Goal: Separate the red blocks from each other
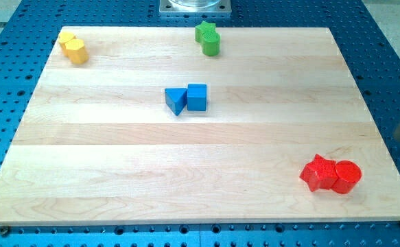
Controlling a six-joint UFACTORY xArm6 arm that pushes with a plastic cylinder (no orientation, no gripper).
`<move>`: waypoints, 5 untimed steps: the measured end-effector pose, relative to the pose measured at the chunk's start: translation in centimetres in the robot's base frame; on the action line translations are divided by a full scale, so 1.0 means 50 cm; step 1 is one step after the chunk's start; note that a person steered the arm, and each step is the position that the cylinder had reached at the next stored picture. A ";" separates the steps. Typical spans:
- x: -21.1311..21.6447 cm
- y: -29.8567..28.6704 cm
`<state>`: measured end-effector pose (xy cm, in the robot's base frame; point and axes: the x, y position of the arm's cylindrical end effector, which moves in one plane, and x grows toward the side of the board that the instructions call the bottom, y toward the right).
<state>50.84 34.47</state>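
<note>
Two red blocks, red star (318, 172) & red cylinder (346, 176), touching at bottom right: separation not started. Tip not clearly visible; state can't tell.

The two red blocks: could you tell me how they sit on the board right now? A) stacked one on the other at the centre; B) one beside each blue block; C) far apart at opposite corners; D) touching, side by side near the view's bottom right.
D: the red star-shaped block and the red cylinder press against each other near the wooden board's bottom-right corner.
</note>
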 end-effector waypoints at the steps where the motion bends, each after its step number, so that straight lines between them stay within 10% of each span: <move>1: 0.102 -0.028; 5: 0.156 -0.383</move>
<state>58.63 15.33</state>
